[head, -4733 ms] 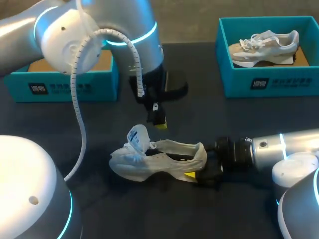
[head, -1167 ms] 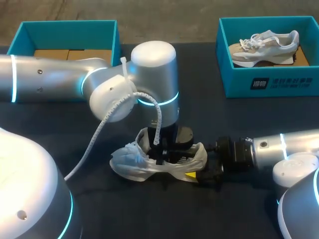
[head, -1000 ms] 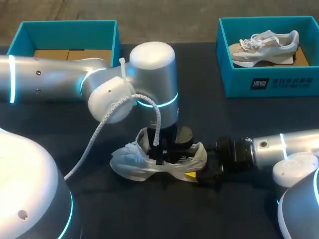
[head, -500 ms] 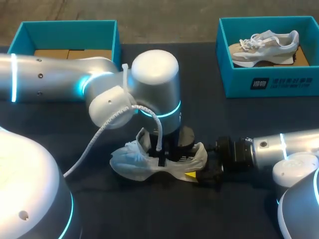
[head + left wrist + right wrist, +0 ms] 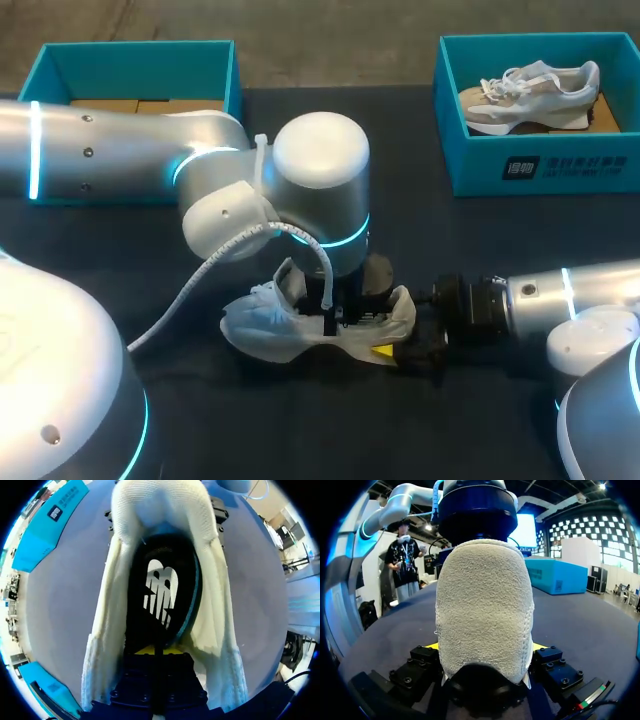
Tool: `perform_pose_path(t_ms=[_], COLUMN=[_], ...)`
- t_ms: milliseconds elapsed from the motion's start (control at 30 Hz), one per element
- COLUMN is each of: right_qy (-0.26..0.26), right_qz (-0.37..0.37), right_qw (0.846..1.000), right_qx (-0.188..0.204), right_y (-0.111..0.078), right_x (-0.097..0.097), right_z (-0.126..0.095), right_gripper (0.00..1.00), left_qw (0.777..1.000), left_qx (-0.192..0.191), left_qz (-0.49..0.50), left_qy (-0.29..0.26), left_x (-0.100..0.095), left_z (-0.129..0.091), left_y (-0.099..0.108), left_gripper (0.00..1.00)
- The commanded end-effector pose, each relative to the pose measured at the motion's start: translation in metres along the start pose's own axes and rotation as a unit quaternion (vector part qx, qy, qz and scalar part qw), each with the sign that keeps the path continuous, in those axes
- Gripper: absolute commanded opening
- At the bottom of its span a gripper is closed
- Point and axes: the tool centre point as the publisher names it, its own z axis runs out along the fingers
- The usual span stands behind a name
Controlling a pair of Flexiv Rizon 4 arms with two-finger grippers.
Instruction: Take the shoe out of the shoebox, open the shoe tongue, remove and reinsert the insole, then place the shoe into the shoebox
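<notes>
Shoe point(image 5: 258, 332) points left, heel point(image 5: 485, 605) clamped in our right gripper point(image 5: 486, 646). Our left gripper point(image 5: 155, 651) is inside it; it grips the black insole.

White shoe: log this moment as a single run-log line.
white shoe: on table, outside boxes | right gripper: shut on its heel | left gripper: down in shoe opening, at black insole

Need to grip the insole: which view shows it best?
Left wrist view: the insole shows inside the shoe. In the head view the left arm hides it; the right wrist view shows only the heel.
</notes>
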Motion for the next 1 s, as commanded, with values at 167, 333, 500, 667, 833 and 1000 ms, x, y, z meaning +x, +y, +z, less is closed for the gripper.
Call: perform_pose_path(t_ms=[167,333,500,667,833,1000], right_qy=[0.0,0.0,0.0,0.0,0.0,0.0], right_qz=[0.0,0.0,0.0,0.0,0.0,0.0], right_qw=[1.0,1.0,1.0,1.0,1.0,1.0], right_qx=[0.003,0.003,0.003,0.003,0.003,0.003], right_y=[0.003,0.003,0.003,0.003,0.003,0.003], right_x=[0.002,0.002,0.002,0.002,0.002,0.002], right_z=[0.001,0.001,0.001,0.001,0.001,0.001], right_gripper=[0.0,0.0,0.0,0.0,0.0,0.0], left_qw=[0.998,0.994,0.989,0.983,0.977,0.973], left_qx=[0.049,0.083,0.114,0.144,0.17,0.184], left_qz=[-0.009,-0.007,0.004,0.019,0.032,0.036], left_qy=[0.032,0.068,0.094,0.116,0.128,0.133], left_x=[-0.017,-0.016,-0.013,-0.009,-0.006,-0.004], left_z=[-0.004,-0.014,-0.025,-0.036,-0.045,-0.049], left_y=[0.012,0.013,0.014,0.013,0.015,0.018], left_gripper=[0.0,0.0,0.0,0.0,0.0,0.0])
